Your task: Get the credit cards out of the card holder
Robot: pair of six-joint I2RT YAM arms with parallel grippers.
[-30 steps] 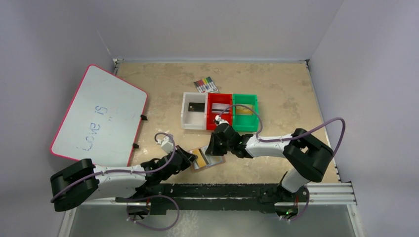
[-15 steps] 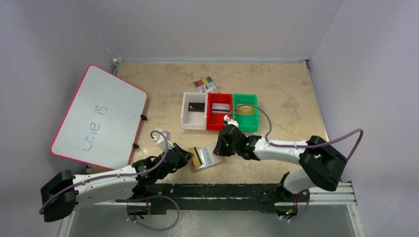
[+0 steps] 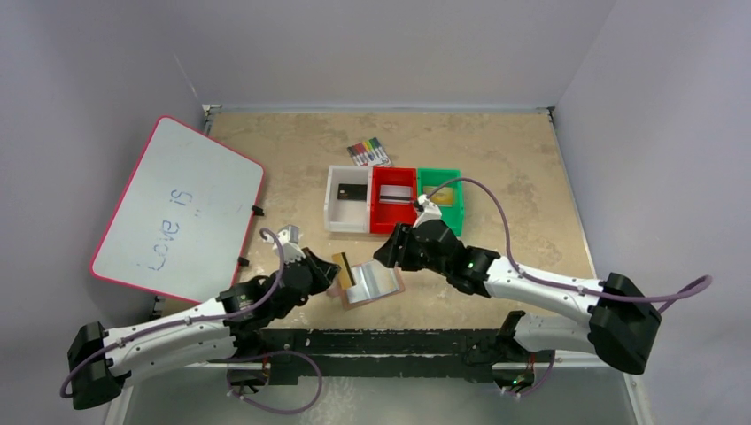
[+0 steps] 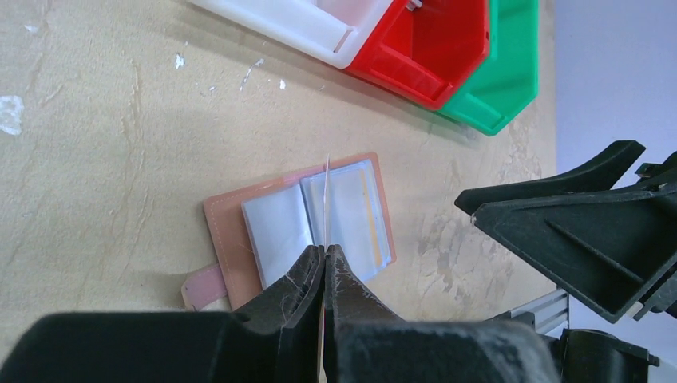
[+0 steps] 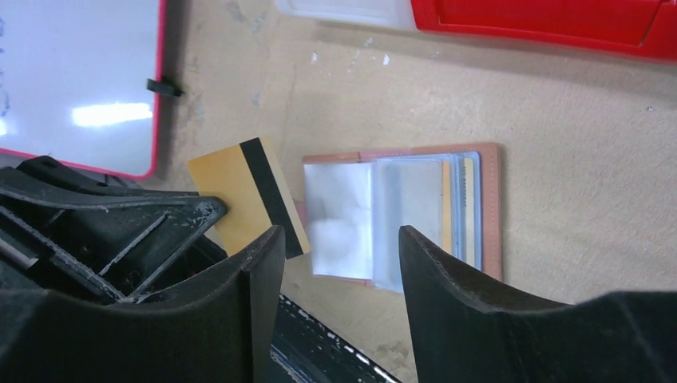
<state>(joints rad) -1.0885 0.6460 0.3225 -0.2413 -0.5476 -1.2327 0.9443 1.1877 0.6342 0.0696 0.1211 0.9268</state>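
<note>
While the left gripper (image 3: 329, 273) was clamped shut on a gold plastic credit card with a black stripe (image 5: 239, 187), just beside the left edge of the open tan-brown bifold card holder (image 5: 487, 207), the right gripper (image 5: 339, 239) hung empty with jaws parted directly over that holder. Another yellow-edged card (image 5: 447, 211) seemed to sit in its right-hand half, nearer the right arm.

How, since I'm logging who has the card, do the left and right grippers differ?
The left gripper is shut on a gold card with a dark stripe; the right gripper is open and empty. The left gripper sits beside the card holder; the right gripper looks down onto it. Both are close to the open holder.
</note>
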